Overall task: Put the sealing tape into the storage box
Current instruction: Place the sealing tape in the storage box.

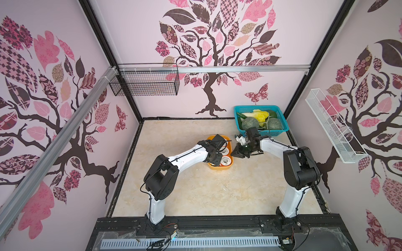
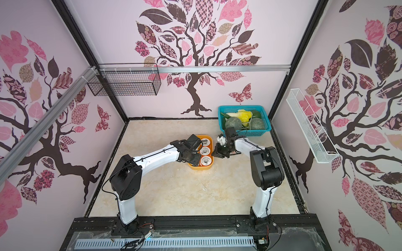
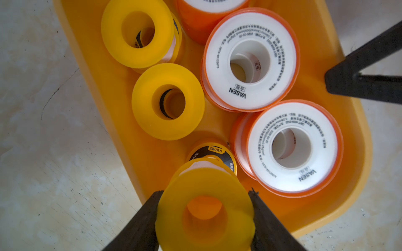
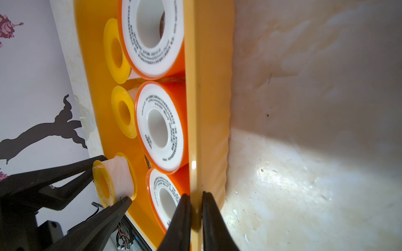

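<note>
Fingers point(image 3: 139, 228) of the left gripper point(image 3: 206, 192) squeeze one yellow tape spool point(image 3: 236, 209) by its sides, just over the near end of the storage box point(image 3: 339, 208). Right gripper point(image 4: 195, 195) fingers are pressed tight on the box's wall. Farther in sit white spools point(image 3: 217, 63) and yellow spools point(image 3: 141, 104).

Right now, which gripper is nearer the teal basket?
Right. The right gripper is shut on the storage box's wall on the side facing the teal basket. The left gripper holds a yellow spool over the box's opposite side, farther from the basket.
</note>
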